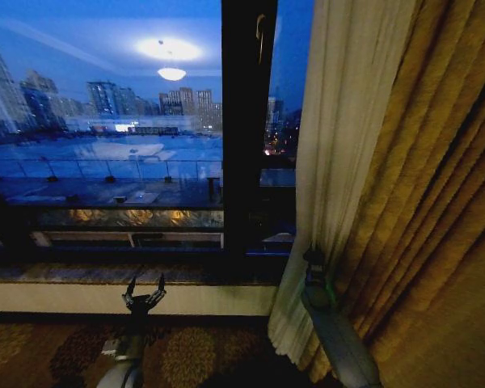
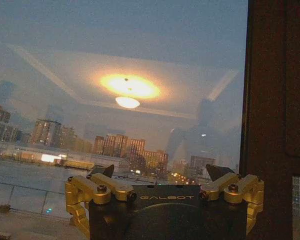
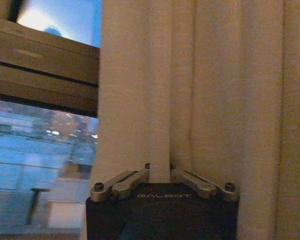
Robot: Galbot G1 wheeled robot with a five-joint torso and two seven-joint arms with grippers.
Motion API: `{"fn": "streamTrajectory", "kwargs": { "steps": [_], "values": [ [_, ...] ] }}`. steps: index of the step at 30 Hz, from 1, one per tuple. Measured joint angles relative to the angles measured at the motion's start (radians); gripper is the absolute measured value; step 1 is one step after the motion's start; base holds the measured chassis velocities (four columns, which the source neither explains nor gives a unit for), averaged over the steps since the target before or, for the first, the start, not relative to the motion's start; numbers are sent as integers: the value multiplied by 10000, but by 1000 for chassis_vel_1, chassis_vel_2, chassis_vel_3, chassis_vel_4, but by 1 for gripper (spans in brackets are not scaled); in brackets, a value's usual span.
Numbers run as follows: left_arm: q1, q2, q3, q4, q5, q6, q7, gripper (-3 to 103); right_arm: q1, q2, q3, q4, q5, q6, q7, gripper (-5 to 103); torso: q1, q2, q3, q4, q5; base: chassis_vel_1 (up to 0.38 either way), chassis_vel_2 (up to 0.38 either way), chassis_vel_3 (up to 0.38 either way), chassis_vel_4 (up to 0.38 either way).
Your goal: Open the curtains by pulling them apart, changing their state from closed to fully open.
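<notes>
The sheer cream curtain (image 1: 339, 121) hangs bunched at the right of the window, beside the thick golden drape (image 1: 436, 202). My right gripper (image 1: 314, 259) is low down on the curtain's inner edge. In the right wrist view the right gripper (image 3: 160, 171) is shut on a pleat of the curtain (image 3: 220, 100), which rises straight up from between the fingers. My left gripper (image 1: 144, 295) hangs open in front of the window sill, well apart from the fabric. In the left wrist view the left gripper (image 2: 160, 172) faces the bare glass with its fingers (image 2: 106, 171) spread.
A dark vertical window frame (image 1: 246, 121) stands just left of the curtain. The stone sill (image 1: 81, 275) runs under the glass, and patterned carpet (image 1: 186, 356) lies below. A ceiling lamp is reflected in the pane (image 1: 170, 52).
</notes>
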Motion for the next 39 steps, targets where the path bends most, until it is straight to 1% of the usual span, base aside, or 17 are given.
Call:
{"fn": "streamTrajectory", "kwargs": {
  "steps": [3, 5, 6, 7, 11, 12, 13, 14, 16, 17, 20, 22, 26, 28, 29, 34, 39],
  "values": [
    [0, 0, 0, 0, 0, 0, 0, 100, -257, 56, -216, 383, 166, -12, -206, 0, 0, 0, 0, 0, -1, 0, 0, 0, 0],
    [0, 0, 0, 0, 0, 0, 0, 100, -630, 98, -393, 954, 359, -323, -695, 10, 0, 0, 0, 0, 3, 0, 0, 0, 0],
    [0, 0, 0, 0, 0, 0, 0, 100, -630, 98, -393, 954, 359, -323, -695, 10, 0, 0, 0, 0, 3, 0, 0, 0, 0],
    [0, 0, 0, 0, 0, 0, 0, 100, -772, 106, -443, 1187, 474, -550, -833, 10, 0, 0, 0, -1, 0, 0, 0, 0, 0],
    [0, 0, -1, 0, 0, 0, 0, 100, -1389, 155, -705, 2007, 1026, -737, -1258, 32, 0, -1, 0, 0, -1, 0, 0, 0, 0],
    [0, 0, -1, 0, 0, 0, 0, 100, -1389, 155, -705, 2007, 1026, -737, -1258, 32, 0, -1, 0, 0, -1, 0, 0, 0, 0],
    [0, 0, -1, 0, 0, 0, 0, 100, -1623, 155, -771, 2279, 1056, -704, -1365, 37, 0, -1, 0, 0, -1, 0, 0, 0, 0],
    [0, 0, -1, 0, 0, 0, 0, 100, -1684, 154, -785, 2350, 1059, -696, -1382, 37, 0, -1, 0, 0, -1, 0, 0, 0, 0],
    [0, 0, -1, 0, 0, 0, 0, 100, -2015, 158, -807, 2654, 894, -606, -1400, 48, 0, -1, 0, 0, -1, 0, 0, 0, 0],
    [0, 0, -1, 0, 0, 0, 0, 100, -2015, 158, -807, 2654, 894, -606, -1400, 48, 0, -1, 0, 0, -1, 0, 0, 0, 0],
    [0, -1, -1, 0, 0, 0, 0, 100, -2325, 130, -672, 2899, 755, -547, -1380, 65, -1, -1, 0, 0, 0, 0, 0, 0, 0],
    [0, 0, -1, 0, 0, 0, 0, 100, -2351, 116, -646, 2934, 755, -541, -1380, 65, 0, -1, 0, -1, -1, 0, 0, 0, 0],
    [0, 0, -1, 0, 0, 0, 0, 100, -2438, -62, -440, 3225, 840, -495, -1369, 86, 0, -1, 0, 0, 0, 0, 0, 0, 0],
    [0, 0, -1, 0, 0, 0, 0, 100, -2450, -83, -426, 3262, 849, -491, -1348, 86, 0, -1, 0, 0, -1, 0, 0, 0, 0],
    [0, 0, -1, 0, 0, 0, 0, 100, -2508, -129, -399, 3354, 857, -484, -1293, 96, 0, -1, 0, 0, -1, 0, 0, 0, 0],
    [0, 0, -1, 0, 0, 0, 0, 100, -2814, -198, -238, 3606, 757, -249, -1134, 100, -1, -1, 0, 0, 0, 0, 0, 0, 0],
    [0, 0, -1, 0, 1, 0, 0, 100, -3170, -238, -131, 3881, 685, -232, -1059, 100, -1, -1, 0, -1, 0, 0, 0, 0, 0]
  ]
}}
